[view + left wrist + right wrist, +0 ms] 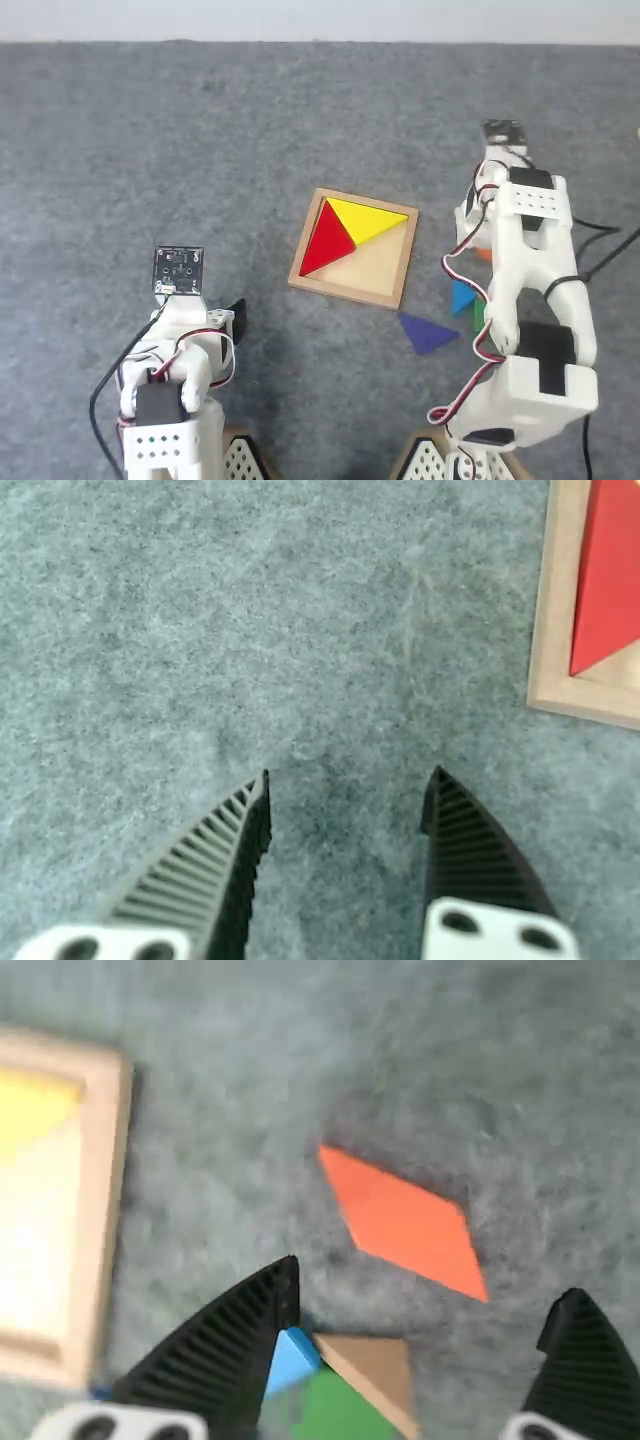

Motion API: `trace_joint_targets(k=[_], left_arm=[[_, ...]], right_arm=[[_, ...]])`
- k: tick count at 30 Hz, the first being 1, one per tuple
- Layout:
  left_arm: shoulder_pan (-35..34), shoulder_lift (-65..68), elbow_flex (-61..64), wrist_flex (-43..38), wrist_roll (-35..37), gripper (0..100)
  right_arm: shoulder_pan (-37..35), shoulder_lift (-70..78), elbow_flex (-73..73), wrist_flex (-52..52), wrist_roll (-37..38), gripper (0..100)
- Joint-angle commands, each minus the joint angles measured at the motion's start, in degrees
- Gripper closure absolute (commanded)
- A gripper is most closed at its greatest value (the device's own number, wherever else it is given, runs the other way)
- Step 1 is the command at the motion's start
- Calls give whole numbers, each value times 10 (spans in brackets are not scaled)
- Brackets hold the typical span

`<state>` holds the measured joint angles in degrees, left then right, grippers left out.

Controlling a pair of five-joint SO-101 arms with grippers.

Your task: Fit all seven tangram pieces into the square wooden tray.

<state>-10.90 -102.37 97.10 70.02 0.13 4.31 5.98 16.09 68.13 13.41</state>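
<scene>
The square wooden tray (385,292) lies mid-table with a red triangle (325,240) and a yellow triangle (365,218) inside it. A purple triangle (428,333) rests on the carpet by the tray's near right corner. My right gripper (432,1290) stands open above an orange parallelogram (405,1222); a tan triangle (375,1370), a blue piece (292,1358) and a green piece (335,1410) lie close to its fingers. The right arm partly hides the blue piece (462,297) and the green piece (478,313). My left gripper (345,810) is open over bare carpet, left of the tray (560,660).
Grey carpet covers the table. The right arm (530,300) stands over the loose pieces right of the tray. The left arm (175,370) sits at the near left. Open carpet stretches behind and left of the tray.
</scene>
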Motion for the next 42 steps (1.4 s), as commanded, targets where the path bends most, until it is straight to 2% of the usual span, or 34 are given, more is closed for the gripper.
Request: trace_joint_targets(k=[1,5,11,16,23,26,29,33,38,42], left_arm=[[-3,-6,-7,-12,6,760],[-3,-6,-7,-12,6,760],[-3,-6,-7,-12,6,760],[-3,-6,-7,-12,6,760],[-3,-6,-7,-12,6,760],[-3,-6,-7,-12,6,760],[-3,-6,-7,-12,6,760],[-3,-6,-7,-12,6,760],[-3,-6,-7,-12,6,760],[-3,-6,-7,-12,6,760]], right_arm=[[14,-38,-27,46,161,615],[29,-27,-83,122,341,615],[65,44,-169,160,528,616],[72,151,-241,139,545,616],[59,243,-291,138,629,616],[54,254,-292,138,640,641],[41,259,-291,143,635,730],[14,277,-291,139,559,785],[7,299,-294,141,545,897],[7,299,-295,138,466,944]])
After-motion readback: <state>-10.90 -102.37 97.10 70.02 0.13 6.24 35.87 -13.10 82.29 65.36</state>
